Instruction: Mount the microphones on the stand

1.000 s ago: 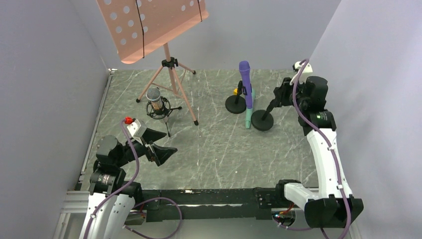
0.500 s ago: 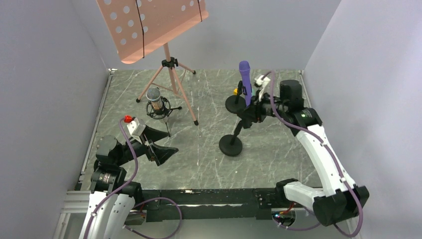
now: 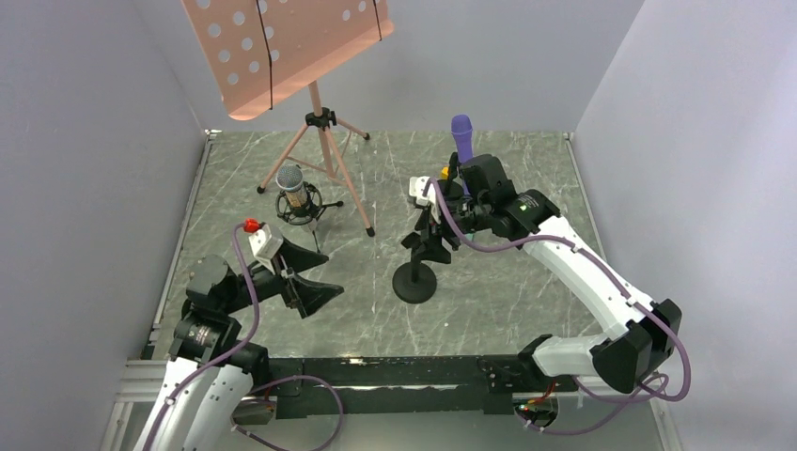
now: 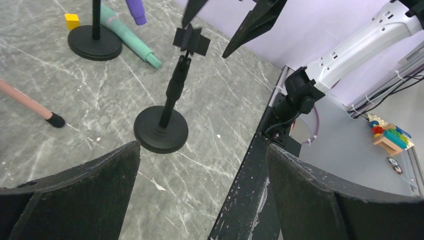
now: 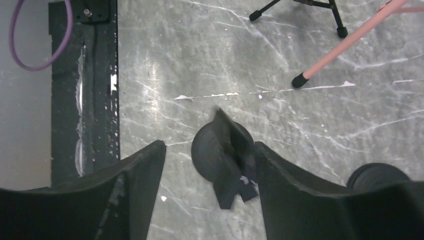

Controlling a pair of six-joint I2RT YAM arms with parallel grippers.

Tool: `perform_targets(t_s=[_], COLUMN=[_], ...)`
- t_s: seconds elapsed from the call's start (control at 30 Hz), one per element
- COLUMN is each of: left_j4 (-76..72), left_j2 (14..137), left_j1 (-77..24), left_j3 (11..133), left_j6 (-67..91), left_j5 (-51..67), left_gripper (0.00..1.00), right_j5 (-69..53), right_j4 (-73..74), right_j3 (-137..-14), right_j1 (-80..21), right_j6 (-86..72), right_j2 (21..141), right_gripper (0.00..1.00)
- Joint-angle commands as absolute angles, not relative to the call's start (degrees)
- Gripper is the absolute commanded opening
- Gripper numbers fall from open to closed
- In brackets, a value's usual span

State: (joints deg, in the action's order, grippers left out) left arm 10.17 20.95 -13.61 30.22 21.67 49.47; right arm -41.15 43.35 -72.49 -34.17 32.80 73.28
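Hovering over a black round-base microphone stand, the right pincer has its fingers spread wide, one on each side of the stand's top clip. It grips nothing, and whether either finger touches the clip cannot be told. In the right wrist view, the stand's base lies directly below the gap between the fingers. Just behind this pincer, the purple microphone stands upright in a second round-base stand. A small yellow cube sits beside that base, and the mint-green microphone lies flat on the tabletop just beside it. The left pincer is likewise fully open and empty, raised above the tabletop and aimed toward the first stand. Beyond the left pincer, the bronze microphone with a silver mesh head sits upright in a black tripod mount, beside a leg of the pink music stand.
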Motion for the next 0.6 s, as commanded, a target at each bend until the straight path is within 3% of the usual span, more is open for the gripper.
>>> perform_targets(t_s=[0.0,0.17,0.37,0.57], left_j4=[8.79,7.87,6.58,6.32], left_j2=[22.57,24.92,26.66,28.63], left_j1=[-18.10,-23.11,-26.79,-27.51], left_j3=[31.74,32.23,32.66,33.91], left_j6=[20.02,19.51,19.68,20.08], left_j5=[45.04,40.66,37.08,34.11], left_gripper=[0.99,0.99,0.99,0.99], right_j5=[-43.37,-47.75,-58.05,-53.61], right_j4=[45.75,45.35,41.82,12.93], right_j3=[-75.87,-76.02,-74.01,-60.31], right_j1=[-33.95,-28.04,-12.25,4.44], right_j6=[36.08,34.09,28.18,-3.58], right_j2=[72.94,69.10,63.17,60.35], right_gripper=[0.77,0.91,0.95,0.96])
